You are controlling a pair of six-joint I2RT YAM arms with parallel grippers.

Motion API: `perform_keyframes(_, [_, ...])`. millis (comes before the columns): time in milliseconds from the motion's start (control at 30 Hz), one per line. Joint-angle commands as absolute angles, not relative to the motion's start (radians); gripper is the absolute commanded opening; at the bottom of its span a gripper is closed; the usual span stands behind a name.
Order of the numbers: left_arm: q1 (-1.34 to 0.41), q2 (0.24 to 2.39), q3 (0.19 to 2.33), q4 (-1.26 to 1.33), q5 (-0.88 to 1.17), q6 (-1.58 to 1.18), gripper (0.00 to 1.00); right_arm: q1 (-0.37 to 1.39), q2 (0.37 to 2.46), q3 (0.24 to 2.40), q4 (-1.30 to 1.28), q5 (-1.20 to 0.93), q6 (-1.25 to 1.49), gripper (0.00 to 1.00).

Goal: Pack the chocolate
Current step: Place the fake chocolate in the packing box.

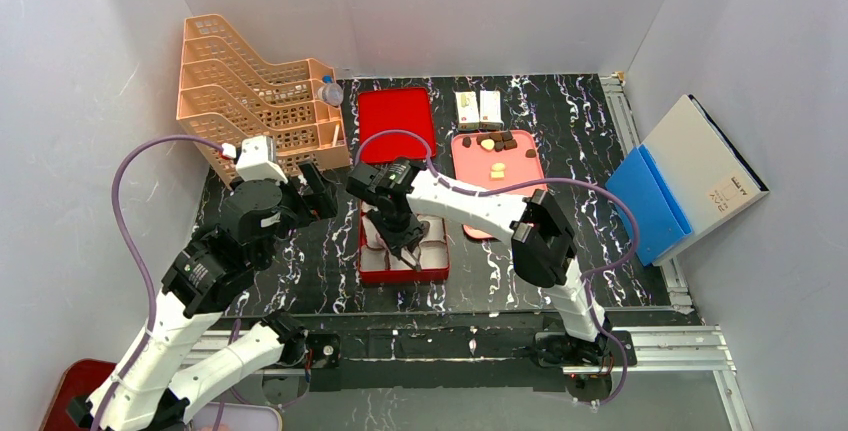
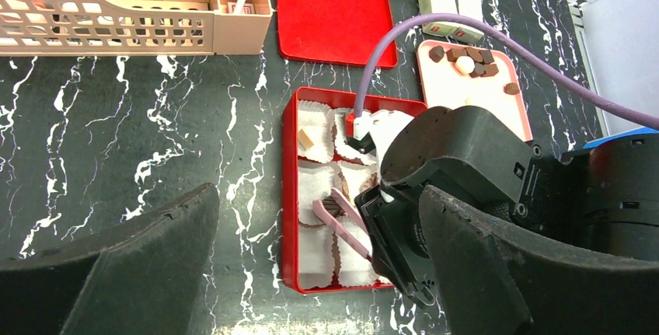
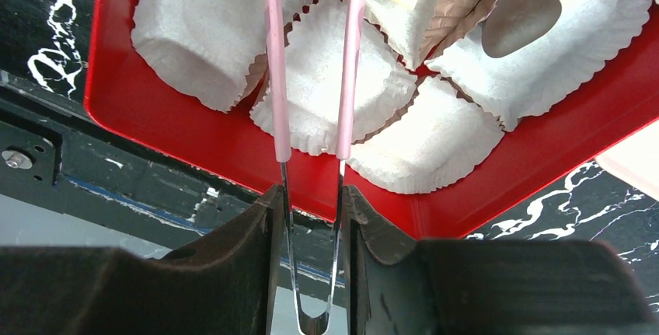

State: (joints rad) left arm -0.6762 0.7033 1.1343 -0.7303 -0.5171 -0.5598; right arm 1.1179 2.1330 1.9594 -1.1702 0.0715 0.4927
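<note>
**Surface:** black marbled table [image 1: 480,286], walled at the back and on both sides, with a metal rail along its lower edge in the top view. Bare marble lies at frame left and lower right of the red box [image 1: 400,278].

**Left gripper** [image 1: 322,191]: jaws spread wide with nothing between them, hovering just upper left of the box.

**Right gripper** [image 3: 311,195]: jaws pressed on the steel stems of the pink tweezers [image 3: 273,63], poised over the box. A dark piece sits between the tweezer tips at the top edge of the wrist view. Whether it is pinched or lying in its cup cannot be told.

**Chocolate** [image 1: 495,141]: most pieces, dark and pale, lie on the pink tray [image 1: 520,176] right of centre. A few sit in white paper cups [image 3: 186,32] inside the box.

**Surroundings:**
- Red lid [image 1: 397,121], above the box.
- Two white cartons [image 1: 478,108], at the tray's upper edge.
- Peach file rack [image 1: 255,91], upper left.
- Blue-and-white folder [image 1: 690,176], leaning at the right wall.

The right arm crosses over the tray's lower end and the box.
</note>
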Motion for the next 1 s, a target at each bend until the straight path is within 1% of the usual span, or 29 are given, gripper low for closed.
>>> perform_keyframes(0, [-0.678,0.707,1.159,-0.744,-0.540,-0.545,0.98,1.106,2.115,1.945,-1.149,0.066,0.489,0.39])
perform_keyframes(467, [-0.678,0.711,1.157,-0.748,-0.540,-0.535,0.98,1.100,2.104,1.901,-1.123,0.054,0.502,0.38])
perform_keyframes(600, [-0.679,0.707,1.152,-0.747,-0.540,-0.537,0.98,1.100,2.088,1.870,-1.103,0.053,0.508,0.35])
perform_keyframes(767, [-0.679,0.708,1.154,-0.745,-0.541,-0.537,0.98,1.100,2.068,1.860,-1.081,0.063,0.512,0.25])
perform_keyframes(967, [-0.679,0.712,1.155,-0.742,-0.540,-0.536,0.98,1.100,2.043,1.856,-1.055,0.078,0.512,0.25])
